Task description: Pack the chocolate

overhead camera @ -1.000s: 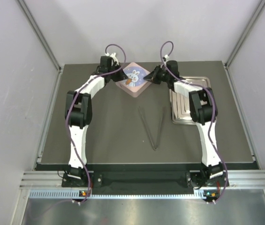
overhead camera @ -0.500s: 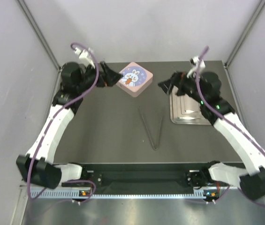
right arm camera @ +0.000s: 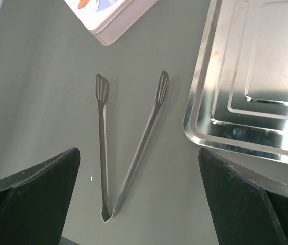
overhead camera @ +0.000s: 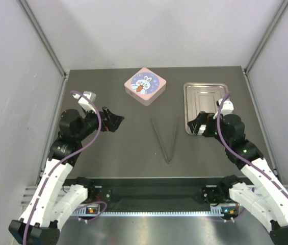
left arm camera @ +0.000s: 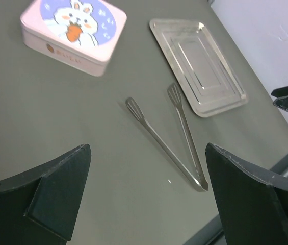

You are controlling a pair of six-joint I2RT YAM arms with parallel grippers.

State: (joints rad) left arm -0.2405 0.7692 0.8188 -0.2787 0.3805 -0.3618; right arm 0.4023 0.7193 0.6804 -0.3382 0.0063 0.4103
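No chocolate shows in any view. The pink square box with a rabbit on its lid sits closed at the back middle of the table, also in the left wrist view. My left gripper hovers open at the left, short of the box, with nothing between its jaws. My right gripper hovers open at the near left corner of the steel tray, with nothing held.
Metal tongs lie spread in a V on the mat between the two grippers, hinge toward the near edge. The steel tray holds nothing. Grey walls stand left, right and behind.
Both grippers were shut against the pink box's sides a second ago. They have opened wide and drawn back toward the near side, the left arm to the left, the right to the right.
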